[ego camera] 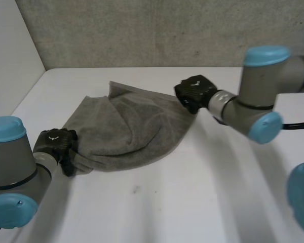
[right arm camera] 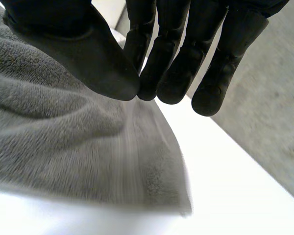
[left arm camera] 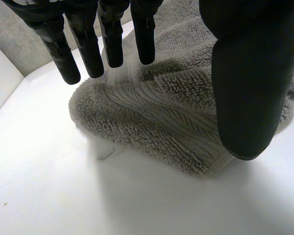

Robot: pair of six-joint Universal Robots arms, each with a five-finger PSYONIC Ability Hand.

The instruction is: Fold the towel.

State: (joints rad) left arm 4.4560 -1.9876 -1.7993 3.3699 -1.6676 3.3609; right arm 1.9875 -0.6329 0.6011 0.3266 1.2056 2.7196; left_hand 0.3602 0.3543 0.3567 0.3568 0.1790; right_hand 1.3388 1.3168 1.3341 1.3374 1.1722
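Observation:
A grey terry towel lies rumpled on the white table, with one corner standing up at the back. My left hand is at the towel's near left corner. Its fingers are straight and held apart from the thumb, just above the folded corner, and hold nothing. My right hand is at the towel's right corner. There the thumb presses against the fingers, and the towel's edge rises into that pinch, lifted off the table.
A grey wall runs behind the table and a white side panel stands at the left. Bare table spreads in front of the towel and to its right, under my right arm.

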